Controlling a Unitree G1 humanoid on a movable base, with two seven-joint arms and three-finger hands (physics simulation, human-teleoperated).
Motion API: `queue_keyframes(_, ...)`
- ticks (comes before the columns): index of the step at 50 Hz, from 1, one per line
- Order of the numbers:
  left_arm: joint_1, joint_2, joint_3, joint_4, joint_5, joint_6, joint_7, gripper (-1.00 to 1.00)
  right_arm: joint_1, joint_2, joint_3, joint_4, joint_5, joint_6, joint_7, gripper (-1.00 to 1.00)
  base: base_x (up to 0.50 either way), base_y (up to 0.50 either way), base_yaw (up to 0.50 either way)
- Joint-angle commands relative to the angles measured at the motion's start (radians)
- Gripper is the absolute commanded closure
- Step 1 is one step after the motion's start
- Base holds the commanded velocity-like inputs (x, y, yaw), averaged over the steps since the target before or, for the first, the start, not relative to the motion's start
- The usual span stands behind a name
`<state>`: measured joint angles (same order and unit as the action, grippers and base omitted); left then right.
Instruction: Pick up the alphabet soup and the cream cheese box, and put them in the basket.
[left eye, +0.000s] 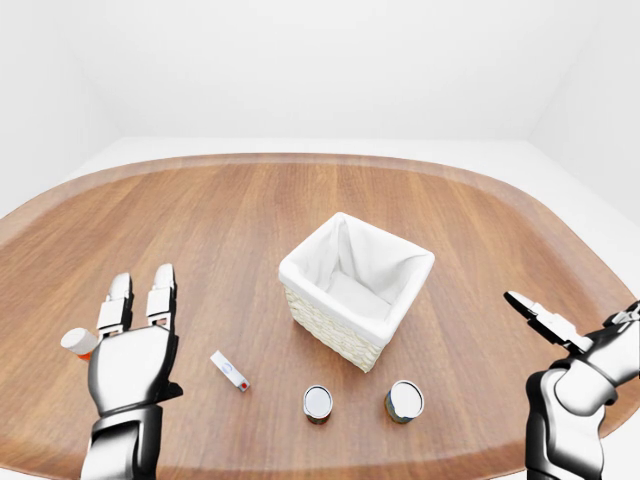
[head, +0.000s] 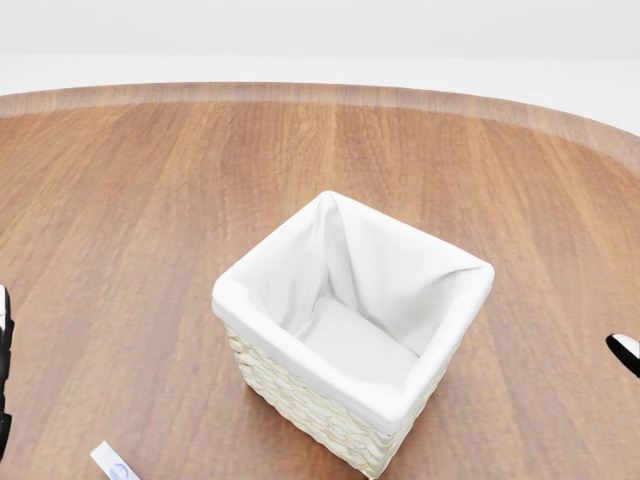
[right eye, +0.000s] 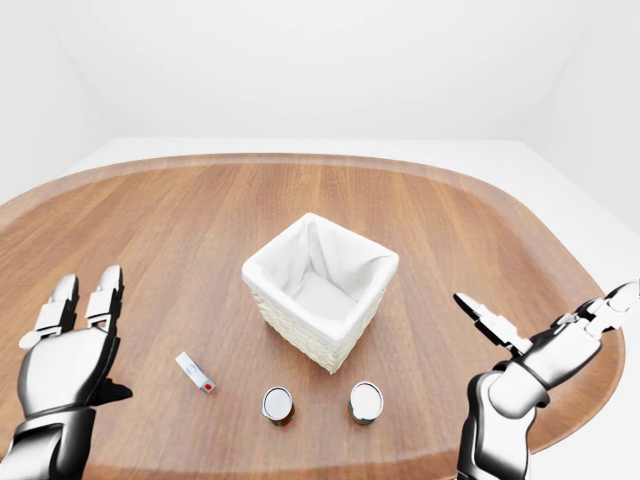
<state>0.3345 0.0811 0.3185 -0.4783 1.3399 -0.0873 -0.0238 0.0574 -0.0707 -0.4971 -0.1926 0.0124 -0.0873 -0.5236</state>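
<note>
A wicker basket (left eye: 340, 335) with a white cloth lining stands mid-table. Below it sit two small cans with pale lids, one (left eye: 318, 402) to the left and one (left eye: 404, 400) to the right; I cannot tell which is the alphabet soup. A flat white box (left eye: 230, 370), the cream cheese, lies left of the cans. My left hand (left eye: 118, 308) is raised left of the box, open, fingers pointing up and holding nothing. My right hand (left eye: 572, 325) hovers open at the right edge, far from the cans.
The round wooden table (left eye: 220, 210) fills the views, with its rim curving along the top. In the head view only the basket (head: 250, 300), a corner of the box (head: 113, 463) and black slivers of both hands show.
</note>
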Motion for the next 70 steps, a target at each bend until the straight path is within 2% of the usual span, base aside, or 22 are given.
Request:
queue_keyframes(1, -0.010, -0.010, -0.005, 0.021, 0.016, 0.000, 0.016, -1.00, -0.007, -0.003, 0.004, 0.024, -0.029, 0.000, 0.000, -1.00, 0.00, 0.00, 0.00)
queue_keyframes(33, -0.004, 0.003, -0.020, 0.018, 0.013, 0.000, 0.020, -1.00, -0.004, -0.005, 0.007, 0.018, -0.027, 0.000, 0.000, -1.00, 0.00, 0.00, 0.00)
queue_keyframes(41, 0.010, 0.008, -0.032, -0.007, 0.063, 0.000, 0.007, -1.00, -0.005, -0.004, 0.005, 0.021, -0.018, 0.000, 0.000, -1.00, 0.00, 0.00, 0.00)
queue_keyframes(44, 0.018, 0.026, -0.044, 0.003, 0.070, 0.000, 0.029, -1.00, -0.002, -0.002, 0.005, 0.009, -0.021, 0.000, 0.000, -1.00, 0.00, 0.00, 0.00)
queue_keyframes(51, 0.049, 0.014, -0.031, -0.004, 0.121, 0.000, 0.063, -1.00, -0.007, -0.006, 0.007, 0.027, -0.021, 0.000, 0.000, -1.00, 0.00, 0.00, 0.00)
queue_keyframes(60, 0.058, 0.029, -0.084, 0.029, 0.214, 0.000, 0.119, -1.00, -0.009, -0.007, 0.010, 0.032, -0.023, 0.000, 0.000, -1.00, 0.00, 0.00, 0.00)
queue_keyframes(70, 0.057, 0.068, -0.180, 0.073, 0.312, 0.000, 0.164, -1.00, -0.007, -0.006, 0.010, 0.028, -0.025, 0.000, 0.000, -1.00, 0.00, 0.00, 0.00)
